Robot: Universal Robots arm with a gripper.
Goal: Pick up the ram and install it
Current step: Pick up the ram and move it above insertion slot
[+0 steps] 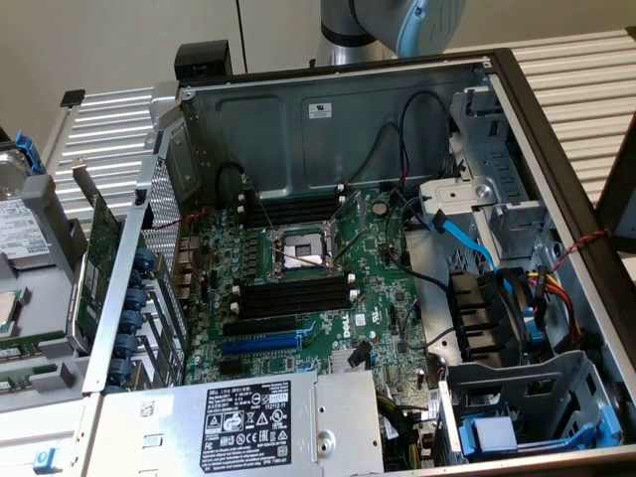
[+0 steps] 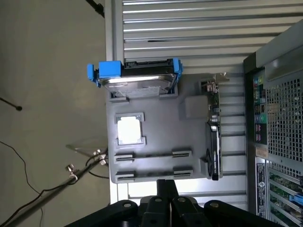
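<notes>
Steel computer case is lying open on a slatted metal table, its black memory slots standing empty. A grey parts tray is sitting at the case's nine o'clock in the exterior view. What looks like the ram, a thin green strip, is resting there, its long axis running three-to-nine, toward eight o'clock from the arm. The gripper is hovering near the tray, fingers pressed together and seemingly empty.
</notes>
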